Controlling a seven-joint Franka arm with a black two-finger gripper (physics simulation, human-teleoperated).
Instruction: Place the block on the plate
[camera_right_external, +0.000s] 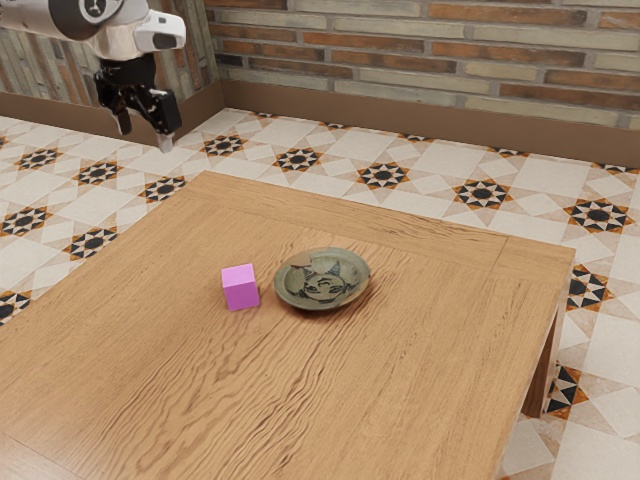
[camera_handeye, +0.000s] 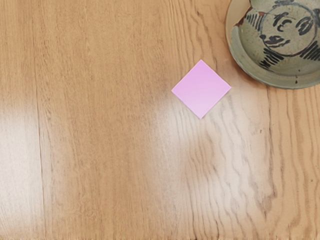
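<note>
High above the table, toward the exterior view's upper left, my black gripper (camera_right_external: 145, 128) is open, its two fingertips apart with nothing between them. A pink block (camera_right_external: 241, 287) rests on the wooden table, well below the hand. Just beside it, toward the exterior view's right, stands a grey-green plate (camera_right_external: 322, 280) with dark painted marks; a narrow gap separates the two. In the wrist view the block (camera_handeye: 201, 89) is seen from above, and the plate (camera_handeye: 272, 37) lies close by, partly cut off by the picture's border.
The wooden table (camera_right_external: 420, 370) has its far edge toward a brick wall (camera_right_external: 440, 60). Patterned floor tiles (camera_right_external: 383, 175) surround it.
</note>
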